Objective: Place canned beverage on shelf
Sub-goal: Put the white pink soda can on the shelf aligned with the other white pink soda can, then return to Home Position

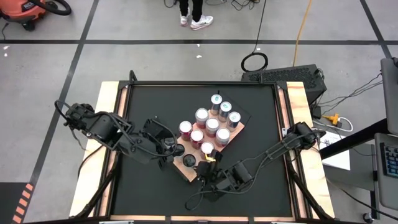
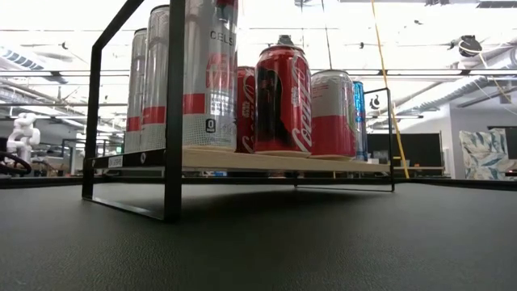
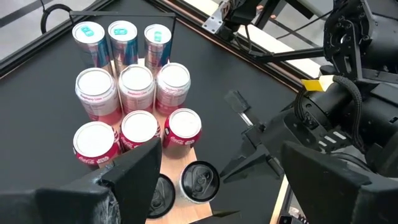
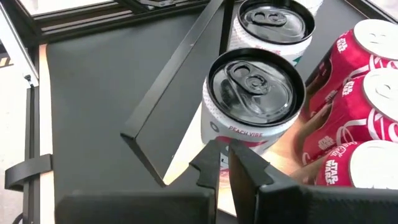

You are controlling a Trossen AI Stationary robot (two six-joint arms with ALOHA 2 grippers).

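The shelf, a light wooden board on a black frame, stands aslant in the table's middle. Standing upright on it are rows of blue-topped cans, white cans and red cans. Two black-topped cans stand at its near left end. My right gripper is shut, its tips at the side of the nearer black-topped can, coming from the near right. My left gripper hovers open above the shelf's left end, with nothing between its fingers. My right gripper has its shut fingertips right at the lower wall of the nearer black-topped can, slanting down from the table's near right. I cannot tell whether they touch it. The can stands upright on the shelf board.
The shelf's black frame bar runs close beside the two black-topped cans. Bare black tabletop lies left of, behind and in front of the shelf. A person's feet stand on the floor beyond the far edge.
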